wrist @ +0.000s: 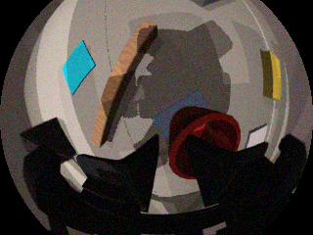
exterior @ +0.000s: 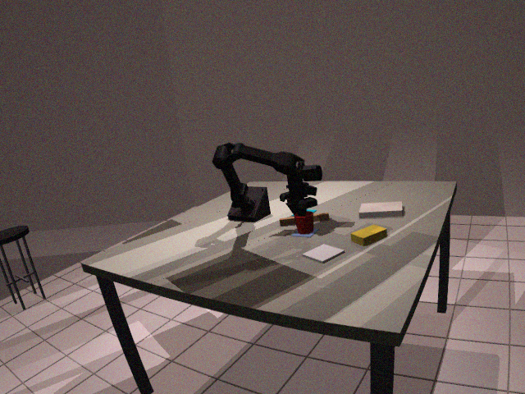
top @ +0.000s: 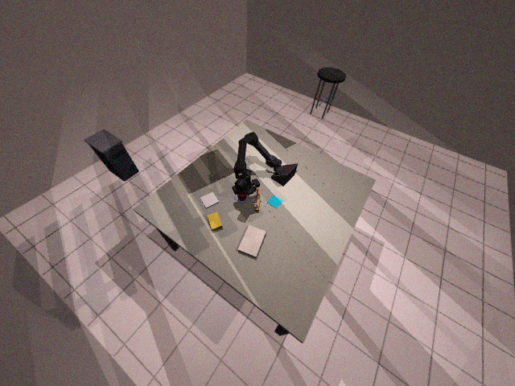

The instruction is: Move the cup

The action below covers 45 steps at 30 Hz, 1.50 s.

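While the table (exterior: 237,275) carried everything, a white slab (exterior: 381,208), a wooden stick (exterior: 321,216), a yellow block (exterior: 368,234) and a white tile (exterior: 322,252) lay around the red cup (exterior: 303,223). The stick lay between the cup's blue pad (exterior: 312,233) and the cyan pad (top: 274,201). The tool (exterior: 302,208) stood half spread over the cup, pinching nothing.

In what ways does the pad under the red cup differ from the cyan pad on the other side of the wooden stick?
Colour: the blue pad is darker; the cyan pad is brighter.
Load: the blue pad carries the red cup and shows only at its edges; the cyan pad is bare.
Place: the wooden stick lies between the blue pad and the cyan pad.
Both are thin, flat squares on the table.
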{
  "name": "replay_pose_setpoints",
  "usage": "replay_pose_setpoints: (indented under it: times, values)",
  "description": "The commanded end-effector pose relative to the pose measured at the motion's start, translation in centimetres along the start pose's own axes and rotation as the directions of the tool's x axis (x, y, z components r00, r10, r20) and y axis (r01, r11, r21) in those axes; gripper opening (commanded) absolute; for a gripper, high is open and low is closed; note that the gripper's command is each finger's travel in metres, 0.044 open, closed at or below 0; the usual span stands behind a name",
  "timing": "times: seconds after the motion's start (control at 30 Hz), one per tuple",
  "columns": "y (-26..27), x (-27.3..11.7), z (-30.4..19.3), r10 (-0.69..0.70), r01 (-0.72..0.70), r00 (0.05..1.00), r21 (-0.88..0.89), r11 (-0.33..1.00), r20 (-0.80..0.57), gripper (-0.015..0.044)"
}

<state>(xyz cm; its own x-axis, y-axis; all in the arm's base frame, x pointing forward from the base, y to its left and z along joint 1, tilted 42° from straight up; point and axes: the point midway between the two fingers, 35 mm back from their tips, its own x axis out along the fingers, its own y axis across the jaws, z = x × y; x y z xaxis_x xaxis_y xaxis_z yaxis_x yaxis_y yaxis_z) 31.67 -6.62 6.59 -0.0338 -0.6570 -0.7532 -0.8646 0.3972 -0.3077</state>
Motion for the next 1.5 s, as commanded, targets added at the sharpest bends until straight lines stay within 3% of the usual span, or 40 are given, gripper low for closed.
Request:
replay_pose_setpoints:
  times: [0.0,0.07,0.17,0.5,1.17,1.47]
  values:
    - [0.2,0.5,0.0,-0.002,0.001,1.0,-0.008,1.0,-0.005,0.0148]
    - [0.2,0.5,0.0,-0.002,0.002,1.0,-0.008,1.0,-0.005,0.0148]
    - [0.0,0.4,-0.1,0.002,-0.002,1.0,0.0,1.0,-0.002,0.0069]
    - [0.0,0.4,-0.1,0.002,-0.002,1.0,0.0,1.0,-0.002,0.0002]
    - [0.4,-4.8,-0.2,0.0,0.0,1.0,-0.009,1.0,-0.004,0.0]
    - [0.7,-4.6,-0.2,0.001,-0.001,1.0,-0.016,1.0,-0.01,0.0]
